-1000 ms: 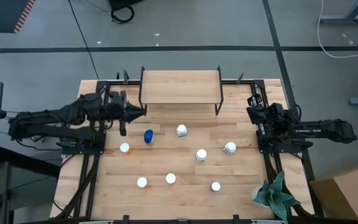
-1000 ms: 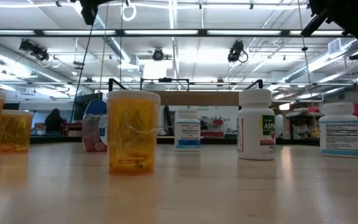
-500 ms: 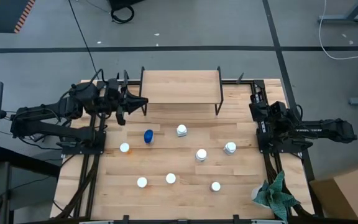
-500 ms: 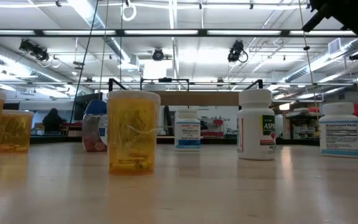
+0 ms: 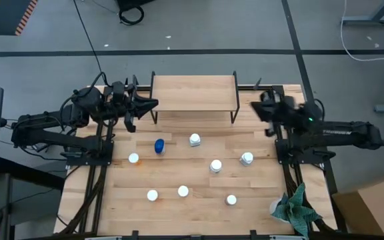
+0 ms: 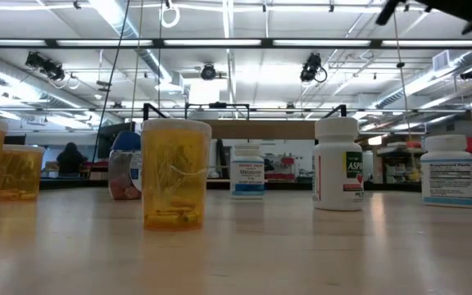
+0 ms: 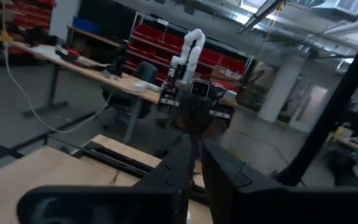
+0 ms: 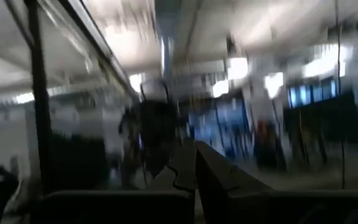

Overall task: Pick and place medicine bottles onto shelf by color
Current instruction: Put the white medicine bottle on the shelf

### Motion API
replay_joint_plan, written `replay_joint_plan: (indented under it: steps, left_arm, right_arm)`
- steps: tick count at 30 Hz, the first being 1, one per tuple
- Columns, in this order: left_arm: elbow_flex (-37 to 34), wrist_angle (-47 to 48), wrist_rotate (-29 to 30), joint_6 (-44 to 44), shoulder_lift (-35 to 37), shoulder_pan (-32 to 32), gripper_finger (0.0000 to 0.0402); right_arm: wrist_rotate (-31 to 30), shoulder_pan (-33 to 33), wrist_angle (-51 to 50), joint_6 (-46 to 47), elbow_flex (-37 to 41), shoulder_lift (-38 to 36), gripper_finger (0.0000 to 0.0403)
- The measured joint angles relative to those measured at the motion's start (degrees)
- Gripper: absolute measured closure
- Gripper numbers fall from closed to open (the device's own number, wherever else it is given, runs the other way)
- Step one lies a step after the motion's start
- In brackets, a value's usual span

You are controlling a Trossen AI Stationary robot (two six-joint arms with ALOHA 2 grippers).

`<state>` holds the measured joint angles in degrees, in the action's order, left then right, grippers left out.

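Several small medicine bottles stand upright on their bases on the wooden table: a blue-topped one [image 5: 159,146] and white-capped ones [image 5: 195,139] [image 5: 216,165] [image 5: 247,158]. The low view shows orange bottles [image 6: 176,174] near the camera and white ones [image 6: 338,164] farther back. The light-wood shelf [image 5: 193,92] stands on black legs at the far edge. My left gripper [image 5: 151,104] is slightly open and empty, raised beside the shelf's left end. My right gripper [image 5: 259,107] is shut and empty, raised beside the shelf's right end. Both wrist views look out into the room.
A green paper plant [image 5: 292,208] sits at the table's near right corner. Black frame rails [image 5: 99,180] run along the table's left and right sides. A person [image 6: 72,156] shows far back in the room.
My left gripper has risen and gone toward the table's far edge, next to the shelf's left end. My right gripper has lifted off its rest at the table's right edge and swung toward the shelf's right end. The bottles have kept still.
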<state>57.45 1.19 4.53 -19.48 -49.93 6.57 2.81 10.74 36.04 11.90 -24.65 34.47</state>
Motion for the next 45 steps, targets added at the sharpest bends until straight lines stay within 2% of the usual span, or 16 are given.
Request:
replay_joint_plan:
  steps: [3, 6, 10, 15, 19, 22, 26, 28, 33, 39, 42, 45]
  left_arm:
    - [0.00, 1.30, 1.62, 0.61, 0.00, 0.00, 0.0335]
    - [0.00, 4.27, 2.61, 1.14, 0.00, 0.01, 0.0310]
    - [0.00, 7.92, 3.18, 0.38, 0.00, 0.00, 0.0269]
    - [-0.02, 8.13, 3.18, -2.19, 0.21, -0.07, 0.0225]
    - [-0.02, 7.93, 3.17, -1.45, 1.71, -0.07, 0.0206]
    - [-0.01, 7.86, 3.17, -0.42, 3.07, -0.07, 0.0197]
    - [-0.02, 8.28, 3.18, 0.65, 4.75, 0.07, 0.0185]
    - [-0.02, 8.63, 3.18, 0.68, 5.59, 0.07, 0.0180]
    - [-0.02, 11.97, 3.18, 0.73, 6.69, 0.07, 0.0172]
    - [-0.02, 17.33, 3.18, 0.79, 6.88, 0.07, 0.0166]
    - [-0.02, 19.15, 3.20, 0.76, 6.84, 0.07, 0.0161]
    - [-0.02, 19.34, 3.20, 1.19, 6.84, 0.07, 0.0159]
  right_arm:
    - [0.00, 0.00, -15.34, 4.77, -8.17, 5.94, 0.0386]
    - [0.02, 0.00, -23.76, 7.44, -15.63, 11.98, 0.0386]
    - [0.11, 0.00, -24.48, 7.14, -25.61, 19.33, 0.0386]
    - [1.07, 0.00, -24.87, 8.70, -40.13, 25.70, 0.0386]
    - [3.10, -0.38, -24.81, 4.04, -48.65, 28.47, 0.0386]
    - [2.02, -0.44, -26.37, 1.86, -50.47, 29.26, 0.0386]
    - [-5.59, -0.39, -26.14, 5.93, -50.38, 30.37, 0.0386]
    - [-7.24, -0.37, -25.98, 6.21, -50.38, 30.79, 0.0386]
    - [-7.07, -0.63, -28.06, 5.43, -50.38, 32.72, 0.0386]
    - [-6.72, -1.62, -41.52, 5.36, -50.36, 36.54, 0.0386]
    - [-6.86, -1.53, -41.79, 5.94, -50.36, 39.60, 0.0386]
    - [-6.92, -1.57, -36.54, 7.52, -50.36, 42.55, 0.0386]
